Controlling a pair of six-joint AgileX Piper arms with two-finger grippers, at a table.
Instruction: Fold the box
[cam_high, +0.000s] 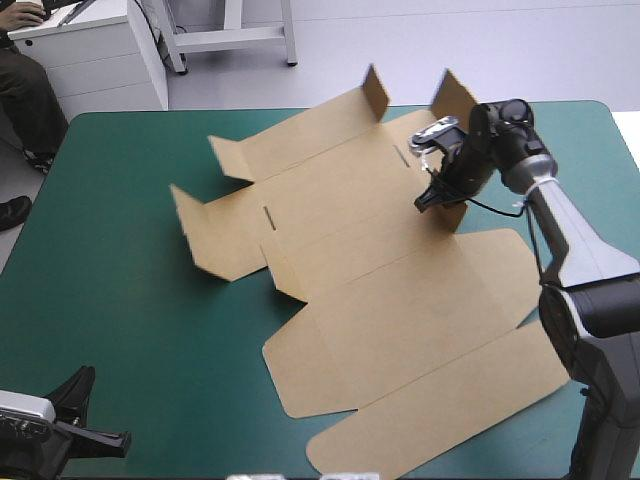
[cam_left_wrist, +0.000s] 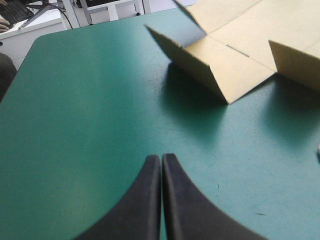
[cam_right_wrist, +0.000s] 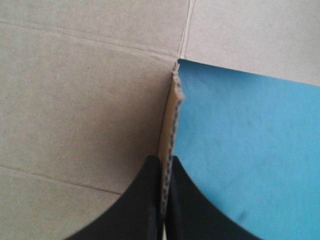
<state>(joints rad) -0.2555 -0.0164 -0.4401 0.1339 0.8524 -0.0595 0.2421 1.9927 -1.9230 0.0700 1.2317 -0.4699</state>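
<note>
The flat brown cardboard box sheet (cam_high: 400, 300) lies across the middle and right of the teal-green table cover (cam_high: 120, 280), with small flaps standing up at its far and left edges. The right gripper (cam_high: 432, 200) pinches a raised flap (cam_high: 455, 215) on its right edge. The left gripper (cam_left_wrist: 161, 162) is closed on nothing over the wide bare near-left corner.

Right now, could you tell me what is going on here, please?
The right end effector is shut on a side flap of the brown box, holding it raised at the sheet's right edge. Most of the box lies flat on the teal-green cover, some far and left flaps raised. The left end effector, shut, waits over bare cover at the near left corner.
</note>
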